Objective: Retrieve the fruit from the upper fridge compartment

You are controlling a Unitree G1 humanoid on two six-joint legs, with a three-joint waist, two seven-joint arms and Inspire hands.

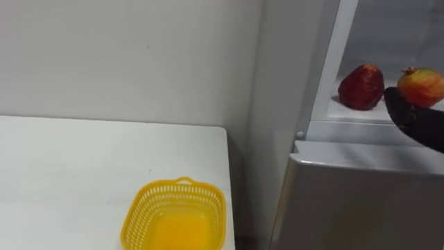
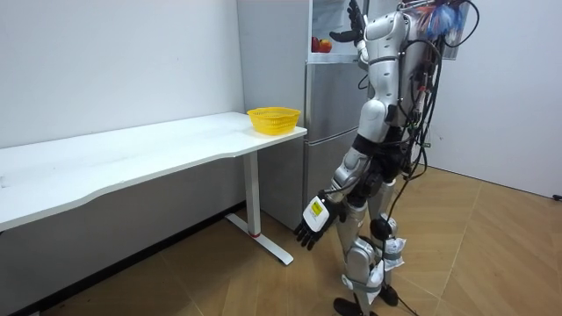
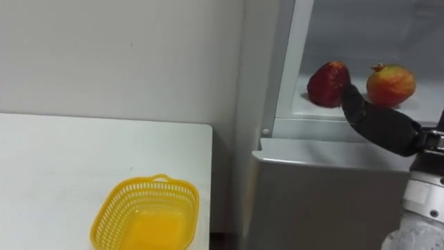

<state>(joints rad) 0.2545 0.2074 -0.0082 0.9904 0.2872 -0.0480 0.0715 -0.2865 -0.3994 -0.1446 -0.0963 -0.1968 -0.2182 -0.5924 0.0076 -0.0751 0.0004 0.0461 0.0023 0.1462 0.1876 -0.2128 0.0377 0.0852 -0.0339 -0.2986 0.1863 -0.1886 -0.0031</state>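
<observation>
Two fruits lie on the white shelf (image 1: 361,114) of the open upper fridge: a dark red one (image 1: 361,87) and a red-and-yellow one (image 1: 420,85) to its right. My right hand (image 3: 371,119) reaches in from the right at shelf height. Its dark fingers are straight, and their tips sit just in front of the red fruit (image 3: 328,84), between the two fruits. It holds nothing. In the room view I stand upright facing the fridge (image 2: 329,105), right arm raised. My left hand (image 2: 313,218) hangs open beside my thigh.
A yellow plastic basket (image 1: 175,215) stands with nothing in it near the right end of the white table (image 1: 69,173), left of the fridge. The grey lower fridge door (image 1: 361,201) is closed. A narrow gap separates the table from the fridge side.
</observation>
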